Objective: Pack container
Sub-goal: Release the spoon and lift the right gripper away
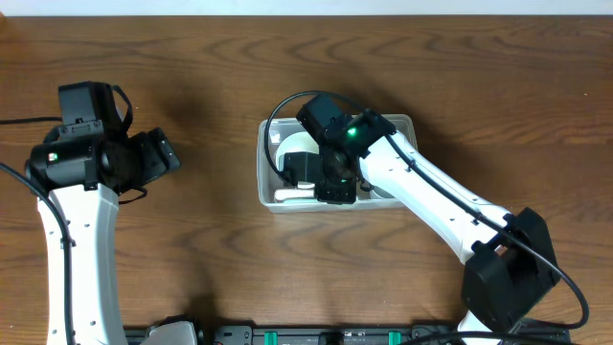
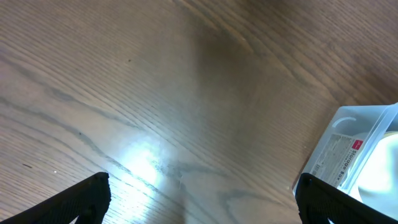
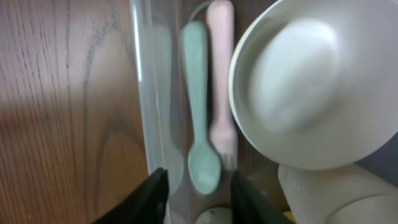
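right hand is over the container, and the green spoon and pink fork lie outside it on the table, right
No: the right wrist view shows the green spoon and pink fork lying inside the container, along its wall. The right hand is over the container.

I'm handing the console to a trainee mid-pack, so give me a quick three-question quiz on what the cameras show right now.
1. True or false: the left gripper is shut on a utensil.
2. Inside the clear plastic rectangular container, what lies right beside the pale green plastic spoon? A) a pale pink plastic fork B) a steel knife C) a wooden chopstick
3. Short answer: which gripper is open at the spoon's scoop end?
Key: 1 false, it is open over the bare wooden table. 2 A. 3 the right gripper.
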Motion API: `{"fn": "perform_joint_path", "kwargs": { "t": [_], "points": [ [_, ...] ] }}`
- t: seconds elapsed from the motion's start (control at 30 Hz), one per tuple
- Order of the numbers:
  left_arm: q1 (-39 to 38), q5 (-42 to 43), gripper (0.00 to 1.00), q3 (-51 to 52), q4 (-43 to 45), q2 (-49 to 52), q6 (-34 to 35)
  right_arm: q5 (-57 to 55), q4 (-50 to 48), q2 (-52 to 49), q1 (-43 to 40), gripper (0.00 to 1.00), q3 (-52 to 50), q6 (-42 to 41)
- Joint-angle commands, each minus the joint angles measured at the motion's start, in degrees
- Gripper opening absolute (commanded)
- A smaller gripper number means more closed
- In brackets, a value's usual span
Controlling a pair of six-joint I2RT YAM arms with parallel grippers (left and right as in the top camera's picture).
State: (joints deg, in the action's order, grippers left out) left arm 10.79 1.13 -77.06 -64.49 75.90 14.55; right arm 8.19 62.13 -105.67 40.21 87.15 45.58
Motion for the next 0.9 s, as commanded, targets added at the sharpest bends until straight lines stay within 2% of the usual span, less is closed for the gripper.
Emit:
{"fn": "perform_joint_path", "kwargs": {
  "t": [0.0, 0.07, 0.27, 0.43, 0.57, 0.6, 0.63, 0.67, 0.7, 0.87],
  "points": [
    [0.2, -0.3, 0.95, 0.2, -0.2, 0.1, -0.9, 0.9, 0.1, -0.3, 0.1, 0.39, -0.3, 0.1],
    [0.2, -0.3, 0.95, 0.2, -0.2, 0.1, -1.0, 0.9, -0.3, -0.3, 0.1, 0.39, -0.3, -0.5],
    [-0.1, -0.3, 0.95, 0.2, -0.4, 0.0, -1.4, -0.8, -7.2, 0.7, -0.5, 0.39, -0.2, -9.4],
    [-4.1, -0.3, 0.94, 0.2, 1.0, -1.0, -4.7, -4.4, -15.7, 5.2, -4.1, 0.41, -0.2, -22.5],
    [-10.5, -0.3, 0.94, 0.2, 4.2, -1.0, -10.2, -4.3, -19.7, 9.7, -11.1, 0.45, -0.2, -35.1],
    [-12.6, -0.3, 0.95, 0.2, 5.4, -0.9, -12.2, -4.3, -20.2, 10.8, -14.0, 0.54, -0.2, -39.0],
    [-13.7, -0.3, 0.95, 0.2, 6.1, -0.7, -13.4, -4.3, -20.4, 11.4, -15.8, 0.70, -0.2, -41.2],
    [-15.1, -0.3, 0.98, 0.2, 7.0, -0.6, -14.9, -4.3, -20.3, 12.0, -18.4, 0.94, -0.2, -43.5],
    [-16.1, -0.3, 0.98, 0.2, 7.8, -0.3, -16.2, -4.3, -20.3, 12.3, -20.7, 0.99, -0.2, -44.7],
    [-16.9, -0.3, 0.98, 0.2, 9.1, 0.1, -16.7, -4.3, -18.6, 12.5, -29.9, 0.99, -0.2, -45.3]
  ]
}}
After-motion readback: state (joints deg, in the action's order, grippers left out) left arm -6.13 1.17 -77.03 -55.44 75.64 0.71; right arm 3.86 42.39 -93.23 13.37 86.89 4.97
